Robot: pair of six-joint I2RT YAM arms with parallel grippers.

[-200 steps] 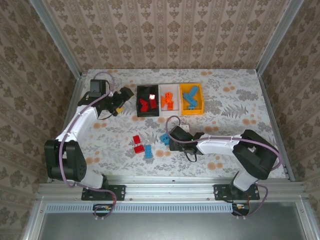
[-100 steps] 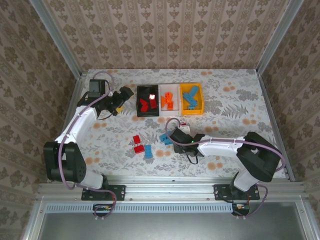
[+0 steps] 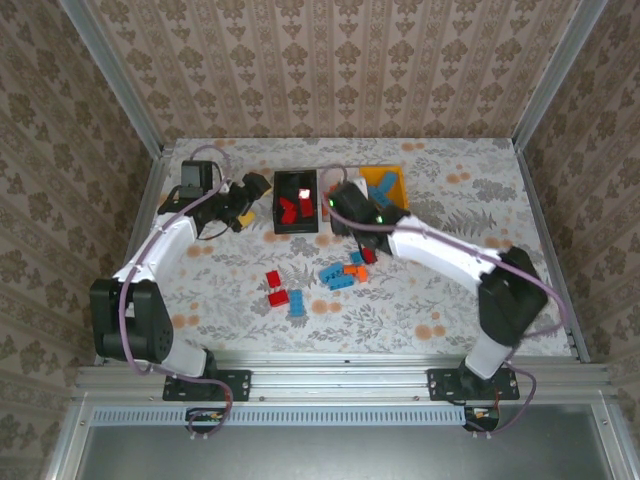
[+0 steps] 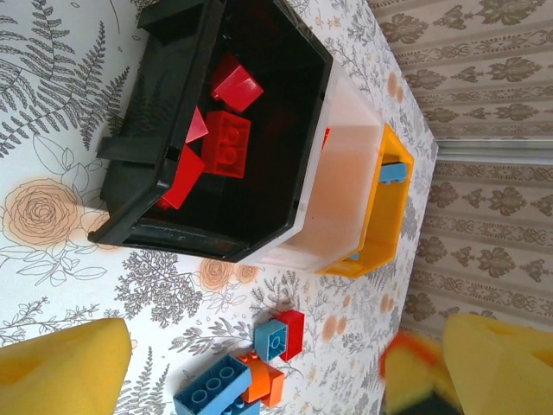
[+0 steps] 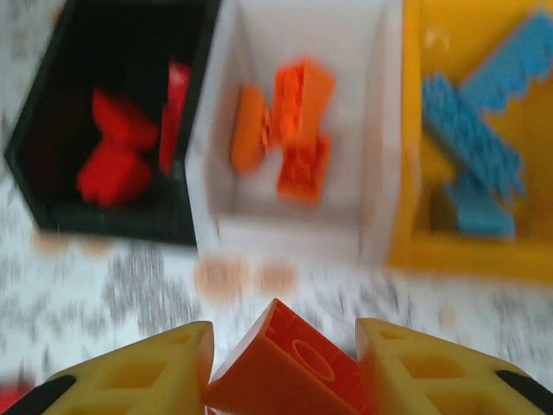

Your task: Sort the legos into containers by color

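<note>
Right wrist view has the right gripper (image 5: 285, 350) clamped on an orange brick (image 5: 289, 380) just short of the white bin (image 5: 378, 130); probably light, rigid and slick, it is best pinched across flat sides; the left gripper (image 4: 281, 363) gapes wide

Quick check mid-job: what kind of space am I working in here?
Likely a staged robot test cell, not a real home: aluminium frame rails run along the front, patterned wallpaper panels box it in, and a floral cloth serves as the work surface.

Containers (image 3: 277, 205) in row behind loose legos (image 3: 337, 277) on table (image 3: 480, 290).
</note>
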